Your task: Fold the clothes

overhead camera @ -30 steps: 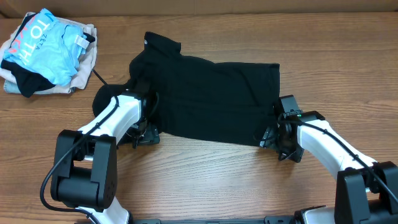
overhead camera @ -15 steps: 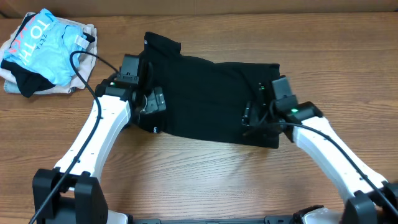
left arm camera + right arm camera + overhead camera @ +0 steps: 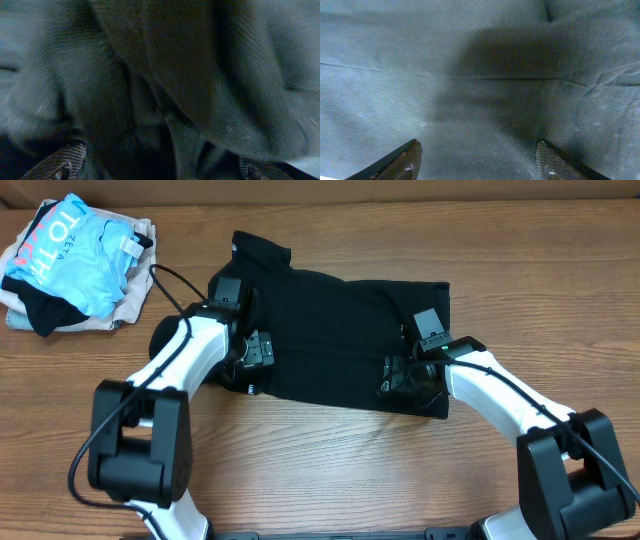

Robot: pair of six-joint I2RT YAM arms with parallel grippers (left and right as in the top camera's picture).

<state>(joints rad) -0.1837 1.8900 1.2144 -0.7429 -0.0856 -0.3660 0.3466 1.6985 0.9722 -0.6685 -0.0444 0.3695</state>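
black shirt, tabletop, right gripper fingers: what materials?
Black shirt: thin matte knit, probably cotton or a blend; fine ribbed weave shows in the right wrist view. Table: wood-grain surface, possibly laminate. Right gripper's fingers: woven pattern, looks like carbon fibre.

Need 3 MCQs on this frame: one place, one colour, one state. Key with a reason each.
1. In the overhead view, the pile lies:
A) top left
B) top right
C) bottom centre
2. The pile's top garment is:
A) red
B) light blue
C) green
3. The right gripper is:
A) shut on a sleeve
B) over bare wood
C) open over the shirt
Key: A, it sits in the frame's top-left corner; B, blue cloth with lettering lies uppermost; C, the right wrist view shows its fingers apart with dark fabric filling the frame.
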